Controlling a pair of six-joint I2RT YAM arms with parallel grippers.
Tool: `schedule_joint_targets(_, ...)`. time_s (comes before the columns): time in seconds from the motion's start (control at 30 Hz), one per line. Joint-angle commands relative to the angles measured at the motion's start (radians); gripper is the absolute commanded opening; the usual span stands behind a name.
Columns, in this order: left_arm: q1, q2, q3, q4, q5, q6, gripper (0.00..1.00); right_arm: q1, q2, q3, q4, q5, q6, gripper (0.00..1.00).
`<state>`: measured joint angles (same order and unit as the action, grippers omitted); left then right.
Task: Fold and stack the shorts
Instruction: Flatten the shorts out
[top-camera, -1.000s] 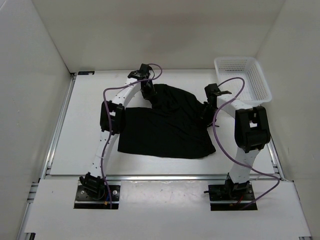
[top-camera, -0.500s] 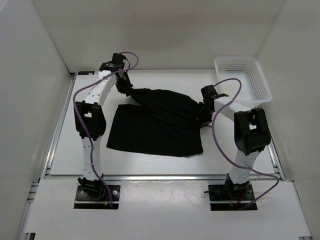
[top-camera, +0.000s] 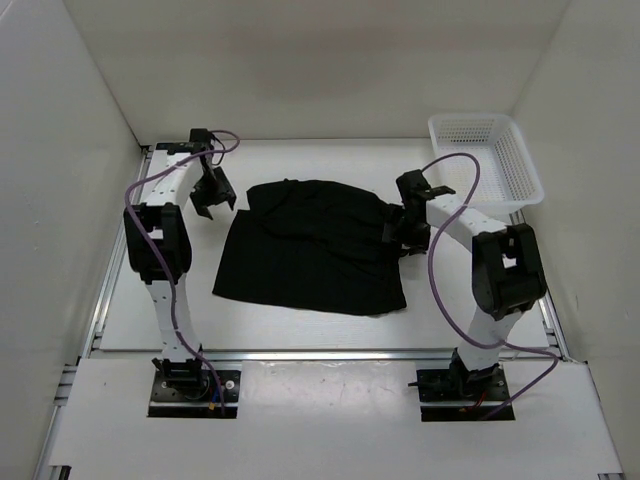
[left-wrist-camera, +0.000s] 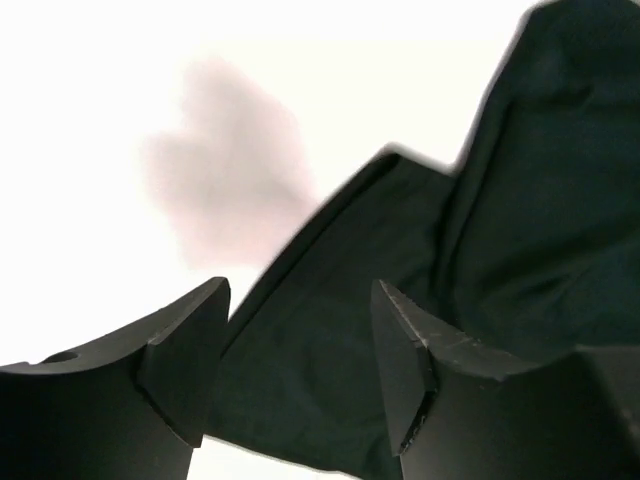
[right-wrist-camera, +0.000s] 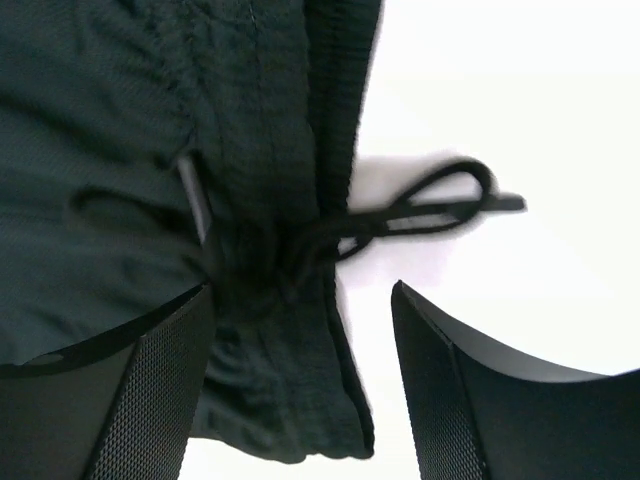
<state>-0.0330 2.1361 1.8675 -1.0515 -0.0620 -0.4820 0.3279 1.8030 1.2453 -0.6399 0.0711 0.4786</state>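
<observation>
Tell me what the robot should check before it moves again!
1. Left jaws open and empty, near the shorts: ok.
2. Right jaws open over the waistband: ok.
3. Drawstring tucked in: not ok, it loops out onto the table.
4. Shorts' edges lined up: cannot tell, black on black.
5. Basket out of the way: ok, far right corner.

Shorts (top-camera: 315, 250): black cloth, matt and soft; waistband (right-wrist-camera: 340, 90) ribbed, drawstring (right-wrist-camera: 430, 205) of dark cord.
Table (top-camera: 300, 330): white, smooth, matt.
Basket (top-camera: 527, 170): white plastic lattice.
Left gripper (left-wrist-camera: 300, 290): fingers (left-wrist-camera: 185, 345) of smooth, matt black plastic.
Right gripper (right-wrist-camera: 300, 288): fingers (right-wrist-camera: 150, 400) black, finely dimpled.
Rail (top-camera: 330, 353): bare silver metal.
</observation>
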Motion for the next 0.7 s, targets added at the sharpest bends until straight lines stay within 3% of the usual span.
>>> schedule_joint_targets(0.0, -0.016, -0.213, -0.117, 0.01, -0.013, -0.032, 0.68, 0.0, -0.111, 0.007, -0.058, 0.059, -0.015, 0.74)
schedule_joint_targets(0.13, -0.016, -0.436, -0.536, 0.059, -0.028, -0.148, 0.71, 0.0, -0.283, -0.124, -0.067, 0.024, 0.024, 0.74)
schedule_joint_targets(0.27, 0.007, -0.567, -0.802, 0.105, -0.016, -0.207, 0.74, 0.0, -0.407, -0.314, -0.043, -0.111, 0.083, 0.74)
schedule_joint_targets(0.47, 0.007, -0.535, -0.91, 0.208, 0.011, -0.236, 0.71, 0.0, -0.464, -0.494, 0.075, -0.238, 0.14, 0.73)
schedule_joint_targets(0.63, 0.007, -0.435, -0.875, 0.22, -0.024, -0.21, 0.54, 0.0, -0.372, -0.494, 0.085, -0.263, 0.106, 0.72)
schedule_joint_targets(0.67, 0.007, -0.424, -0.875, 0.22, -0.024, -0.21, 0.26, 0.0, -0.363, -0.494, 0.098, -0.277, 0.106, 0.7)
